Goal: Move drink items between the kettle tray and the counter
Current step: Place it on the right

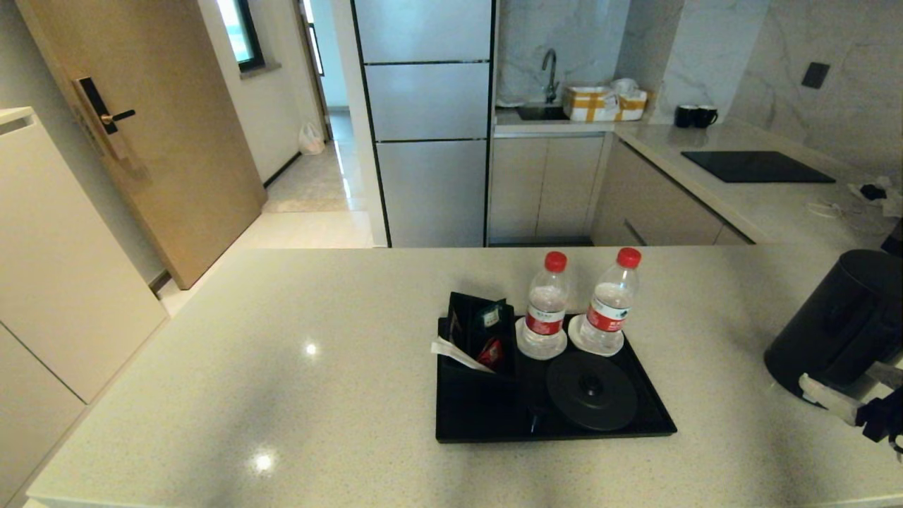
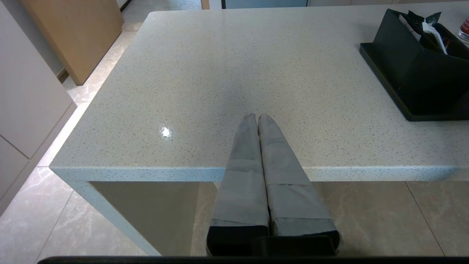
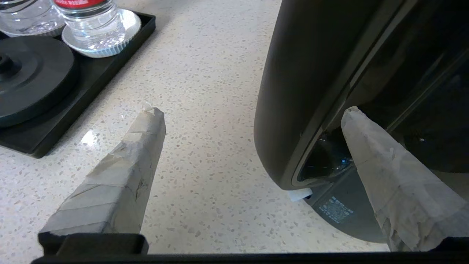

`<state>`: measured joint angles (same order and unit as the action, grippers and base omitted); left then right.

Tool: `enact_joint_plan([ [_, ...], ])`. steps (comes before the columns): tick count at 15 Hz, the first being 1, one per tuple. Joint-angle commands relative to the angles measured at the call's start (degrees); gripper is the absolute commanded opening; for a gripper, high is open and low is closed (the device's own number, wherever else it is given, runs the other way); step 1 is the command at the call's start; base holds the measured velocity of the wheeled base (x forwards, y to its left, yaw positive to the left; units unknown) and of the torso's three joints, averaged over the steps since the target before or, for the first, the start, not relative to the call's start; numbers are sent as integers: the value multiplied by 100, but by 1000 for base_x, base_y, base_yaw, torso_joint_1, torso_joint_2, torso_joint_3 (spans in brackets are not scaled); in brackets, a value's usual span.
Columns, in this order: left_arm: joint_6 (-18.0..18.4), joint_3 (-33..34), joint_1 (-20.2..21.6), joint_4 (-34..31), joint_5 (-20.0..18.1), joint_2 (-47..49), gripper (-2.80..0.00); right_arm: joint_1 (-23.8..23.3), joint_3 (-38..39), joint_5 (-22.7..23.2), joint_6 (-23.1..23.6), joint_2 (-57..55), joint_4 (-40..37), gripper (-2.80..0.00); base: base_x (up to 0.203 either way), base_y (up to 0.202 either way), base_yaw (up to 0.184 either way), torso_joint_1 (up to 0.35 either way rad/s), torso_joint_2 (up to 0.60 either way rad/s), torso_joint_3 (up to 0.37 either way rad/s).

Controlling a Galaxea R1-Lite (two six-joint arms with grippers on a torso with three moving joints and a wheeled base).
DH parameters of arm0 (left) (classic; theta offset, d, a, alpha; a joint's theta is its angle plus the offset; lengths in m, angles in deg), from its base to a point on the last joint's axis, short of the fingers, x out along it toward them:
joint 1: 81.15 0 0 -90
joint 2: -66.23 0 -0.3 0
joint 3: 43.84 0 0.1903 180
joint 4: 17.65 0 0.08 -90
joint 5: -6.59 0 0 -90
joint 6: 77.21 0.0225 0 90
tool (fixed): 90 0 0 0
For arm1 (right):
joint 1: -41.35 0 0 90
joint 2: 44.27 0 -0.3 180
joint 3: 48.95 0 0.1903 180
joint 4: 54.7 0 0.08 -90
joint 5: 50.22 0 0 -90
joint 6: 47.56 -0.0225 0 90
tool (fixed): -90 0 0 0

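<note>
Right tool (image 3: 253, 113) spread wide at the right edge of the tabletop (image 1: 282, 367), nothing pinched. One taped finger (image 3: 381, 161) lying against the dark kettle (image 3: 311, 91), near its handle side; the other finger (image 3: 135, 146) hanging over bare speckled stone, well clear of any object. Kettle upright rather than tipped: printed label low on the body, body only seeming to lean in the head view. Resting on the tabletop, not propped by the finger.

Away from the open tool on its free-finger side, kettle tray (image 1: 451, 423) flat on the tabletop. Round kettle base (image 1: 591, 390) bare and waiting on the tray, nearest the tool. Beyond it, two water bottles (image 1: 547, 307) (image 1: 611, 303) standing upright, each on its own white coaster (image 1: 523, 347), likely so set to keep the tray dry and the bottles steady. Sachet box (image 1: 480, 331) furthest from the tool, on the tray's far corner.

Left tool (image 2: 256, 121) pressed together, empty, parked high off the near edge of the tabletop, well apart from everything, out of the way.

Judging by the layout: kettle off the tray, on the tabletop; wide spread suits the broad body. Tipping the main risk, with a tall body standing so close to the edge.
</note>
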<state>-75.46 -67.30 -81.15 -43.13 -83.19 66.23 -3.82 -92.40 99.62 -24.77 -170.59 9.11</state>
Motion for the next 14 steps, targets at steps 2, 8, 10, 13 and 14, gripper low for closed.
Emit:
enact_joint_plan([
  [2,0,1,0,0,4,0,-280,-57,-4,36,6,74,49,0,0,0,0,0,0,0],
  [8,3,1,0,0,4,0,-280,-287,-4,171,6,107,49,0,0,0,0,0,0,0],
  [10,0,1,0,0,4,0,-280,-409,2,223,6,124,49,0,0,0,0,0,0,0],
  [13,0,1,9,0,4,0,-280,-633,-4,265,-3,125,49,0,0,0,0,0,0,0],
  [14,0,1,3,0,4,0,-280,-703,28,265,-3,159,49,0,0,0,0,0,0,0],
])
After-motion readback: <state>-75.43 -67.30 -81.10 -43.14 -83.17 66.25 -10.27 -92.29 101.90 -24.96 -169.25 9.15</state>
